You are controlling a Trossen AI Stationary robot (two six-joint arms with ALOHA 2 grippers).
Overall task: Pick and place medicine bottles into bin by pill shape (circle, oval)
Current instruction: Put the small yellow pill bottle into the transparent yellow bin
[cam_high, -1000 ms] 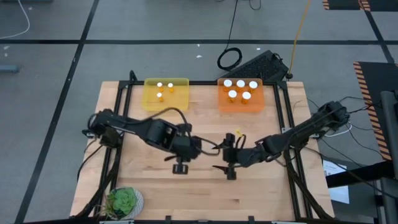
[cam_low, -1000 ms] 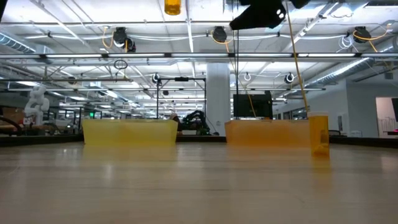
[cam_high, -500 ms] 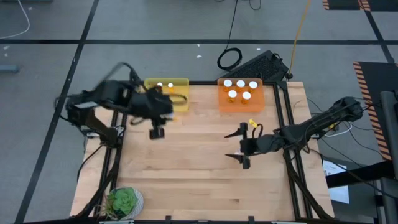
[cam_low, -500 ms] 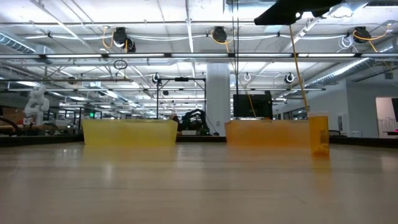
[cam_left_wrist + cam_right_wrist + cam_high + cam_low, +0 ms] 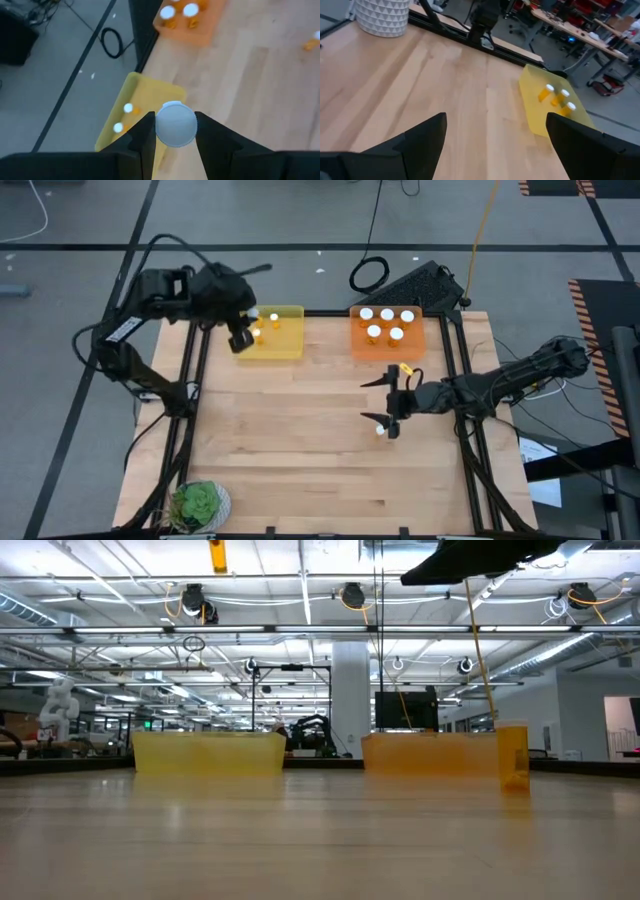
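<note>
- The left hand (image 5: 175, 131) is raised over the yellow bin (image 5: 272, 332) at the bench's (image 5: 300, 440) far left, its fingers (image 5: 144, 137) clamped on a bottle (image 5: 175, 124) whose white cap faces the wrist camera.
- The yellow bin holds three small-capped bottles (image 5: 258, 326).
- The orange bin (image 5: 388, 340), just right of it along the far edge, holds five larger-capped bottles (image 5: 387, 314).
- The right hand (image 5: 388, 405) hangs over the bench's right half, near the orange bin, fingers (image 5: 415, 140) spread wide and empty.
- One bottle (image 5: 406, 370) stands on the bench by that hand's lower finger.
- A potted plant (image 5: 197, 505) stands at the near left corner.
</note>
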